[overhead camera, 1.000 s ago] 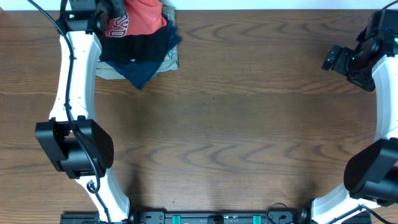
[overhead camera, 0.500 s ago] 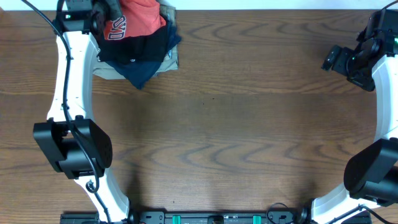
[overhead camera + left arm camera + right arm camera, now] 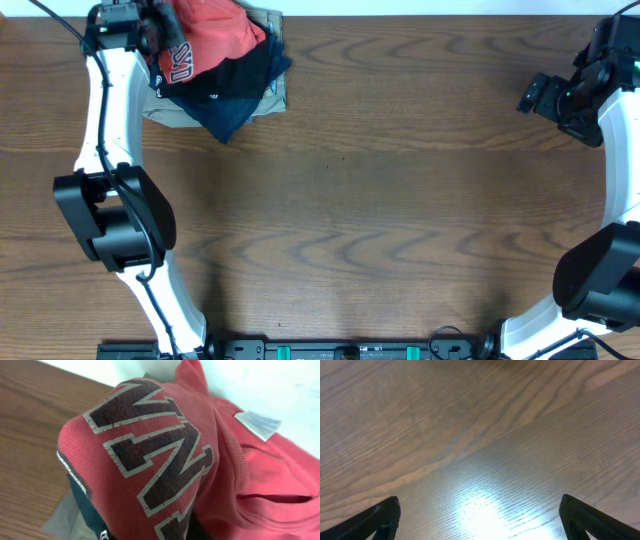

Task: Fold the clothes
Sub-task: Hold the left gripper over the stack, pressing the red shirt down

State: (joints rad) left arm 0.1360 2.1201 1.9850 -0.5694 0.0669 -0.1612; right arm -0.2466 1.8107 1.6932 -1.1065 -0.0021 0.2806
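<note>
The shirt (image 3: pixel 215 30) tops the pile (image 3: pixel 225 95) at the table's (image 3: pixel 350 200) far-left corner; soft, light, limp; left gripper (image 3: pixel 158 35) pinches its lettered fold; right gripper (image 3: pixel 535 95) gapes empty; the shoulders would likely give a better hold.

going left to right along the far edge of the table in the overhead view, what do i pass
left gripper -> red T-shirt, held in its shut jaws -> bare table -> right gripper, jaws open. The dark garments overlap the shirt, so they are left out.
</note>
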